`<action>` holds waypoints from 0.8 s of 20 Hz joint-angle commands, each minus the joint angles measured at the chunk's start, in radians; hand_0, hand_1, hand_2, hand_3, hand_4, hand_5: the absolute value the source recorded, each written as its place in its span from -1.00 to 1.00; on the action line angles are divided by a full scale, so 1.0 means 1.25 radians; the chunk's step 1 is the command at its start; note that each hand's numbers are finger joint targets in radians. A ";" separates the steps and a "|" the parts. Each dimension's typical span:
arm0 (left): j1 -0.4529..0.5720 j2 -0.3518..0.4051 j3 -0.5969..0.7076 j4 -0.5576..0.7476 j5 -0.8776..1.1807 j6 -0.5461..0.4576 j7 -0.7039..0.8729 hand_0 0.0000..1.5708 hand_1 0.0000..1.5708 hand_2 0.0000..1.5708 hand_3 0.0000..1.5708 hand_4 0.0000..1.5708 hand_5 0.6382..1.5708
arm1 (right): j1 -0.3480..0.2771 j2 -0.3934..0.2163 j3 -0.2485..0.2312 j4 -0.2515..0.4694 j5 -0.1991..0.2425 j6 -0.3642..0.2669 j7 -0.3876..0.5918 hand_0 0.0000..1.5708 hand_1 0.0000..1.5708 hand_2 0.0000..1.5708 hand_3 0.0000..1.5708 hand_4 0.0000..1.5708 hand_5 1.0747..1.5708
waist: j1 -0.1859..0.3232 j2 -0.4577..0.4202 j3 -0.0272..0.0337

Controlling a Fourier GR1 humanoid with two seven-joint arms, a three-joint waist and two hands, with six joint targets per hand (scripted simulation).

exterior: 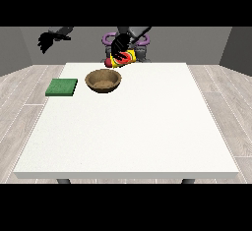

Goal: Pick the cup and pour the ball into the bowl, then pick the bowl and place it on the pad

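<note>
Two hands: both raised above the white table (pixel 147 127).
Hand at the view's right (pixel 119 44): fingers curled round the tipped yellow-and-red cup (pixel 124 58), above the brown bowl's (pixel 103 81) far edge.
Hand at the view's left (pixel 48 40): held nothing, fingers spread.
Green pad (pixel 62 87): left of the bowl.
Ball: at the tipped cup's left end.

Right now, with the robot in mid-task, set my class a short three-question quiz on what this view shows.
1. True or false: the cup stands upright on the table.
2. Which thing lies nearest the table's left edge in the view: A the bowl, B the green pad, C the cup?
3. Fill in: the hand at the view's left holds ____.

Key
1. False: it is tipped on its side, held above the bowl by the hand at the view's right.
2. B.
3. Nothing.
</note>
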State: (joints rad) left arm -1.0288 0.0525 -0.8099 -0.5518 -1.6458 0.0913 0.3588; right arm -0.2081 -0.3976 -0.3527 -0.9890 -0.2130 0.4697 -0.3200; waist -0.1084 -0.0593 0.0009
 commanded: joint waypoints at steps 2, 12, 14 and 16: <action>-0.013 -0.020 0.000 -0.014 -0.061 -0.038 -0.009 0.84 0.84 1.00 1.00 0.95 0.06 | -0.030 0.024 0.009 0.000 -0.003 -0.039 0.047 -1.00 -1.00 -1.00 -1.00 -1.00 0.99 | 0.007 0.019 -0.0007; 0.172 -0.006 0.491 -0.209 0.469 0.276 -0.015 0.30 0.30 0.60 0.20 0.77 0.42 | 0.063 0.034 -0.013 -0.016 -0.016 -0.046 0.046 -1.00 -1.00 -1.00 -1.00 -0.71 0.98 | 0.094 -0.001 -0.0129; 0.222 -0.040 0.550 -0.255 0.601 0.318 -0.037 -0.29 -0.29 -1.00 -1.00 0.13 0.85 | 0.038 0.058 -0.003 -0.025 -0.022 -0.049 0.043 -1.00 -1.00 -1.00 -1.00 -0.54 0.99 | 0.089 0.043 -0.0210; 0.276 -0.041 0.576 -0.293 0.736 0.340 -0.073 -1.00 -1.00 -1.00 -1.00 -0.47 0.98 | 0.011 0.076 0.013 -0.043 -0.016 -0.058 0.040 -1.00 -1.00 -1.00 -1.00 -0.55 0.99 | 0.063 0.087 -0.0235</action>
State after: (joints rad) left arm -0.7901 0.0246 -0.2022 -0.8335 -0.9826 0.4298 0.3265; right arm -0.1652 -0.3343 -0.3524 -1.0193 -0.2359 0.4165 -0.2667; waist -0.0187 -0.0196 -0.0205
